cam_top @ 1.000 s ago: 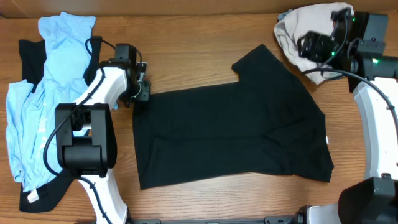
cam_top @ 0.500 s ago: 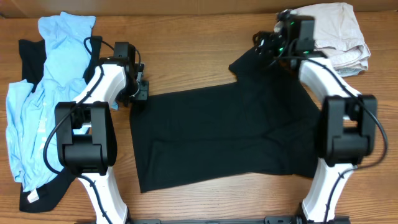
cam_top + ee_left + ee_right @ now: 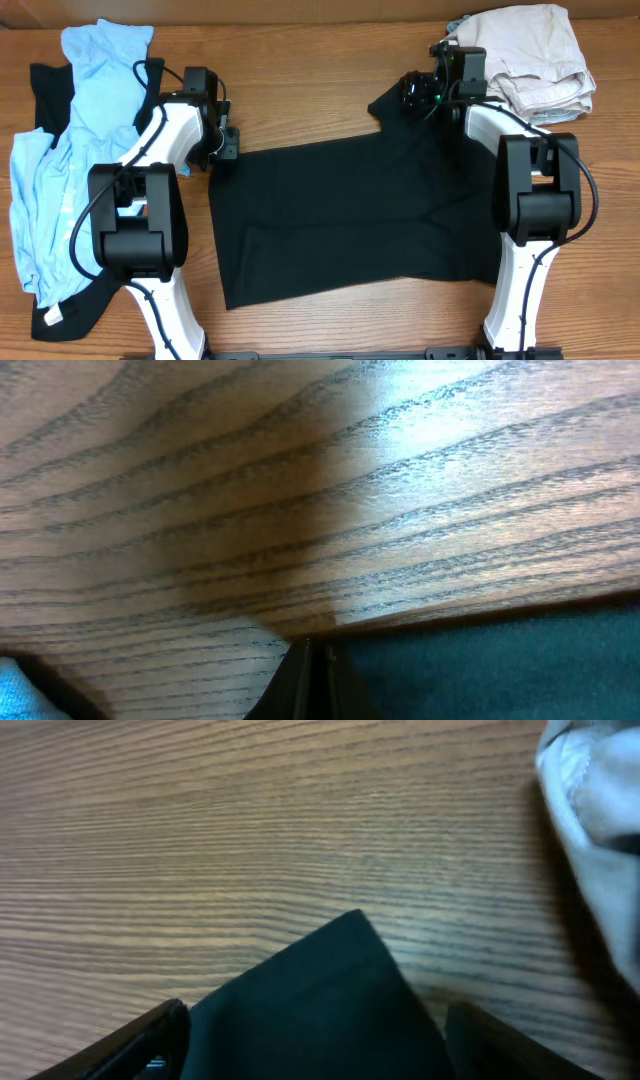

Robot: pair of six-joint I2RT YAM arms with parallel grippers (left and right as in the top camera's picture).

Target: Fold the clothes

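Two heaps of clothing flank the work area on the brown wooden table (image 3: pixel 320 50). A loose pile of light-blue garments (image 3: pixel 75 150) lies along the left side over a crumpled black garment (image 3: pixel 42 85), and a cream folded garment (image 3: pixel 530 55) sits at the far right corner. Neither touches the flat black T-shirt (image 3: pixel 360 215), which lies spread in the middle of the table, and we see nothing lying on top of it.

We read the shirt's long axis as running left to right. Its straight edge faces the left arm, and one sleeve points toward the far edge of the table near the cream garment.

The left arm reaches in from the near side, with the left gripper (image 3: pixel 228 145) at the shirt's far-left corner. In the left wrist view its jaws meet with no gap right on the cloth's edge, and they appear to pinch it.

The right arm reaches to the far sleeve, with the right gripper (image 3: pixel 412 92) just beside the cream garment. In the right wrist view its fingers (image 3: pixel 140 1040) stand wide apart, and the sleeve's corner lies between them, not clamped.
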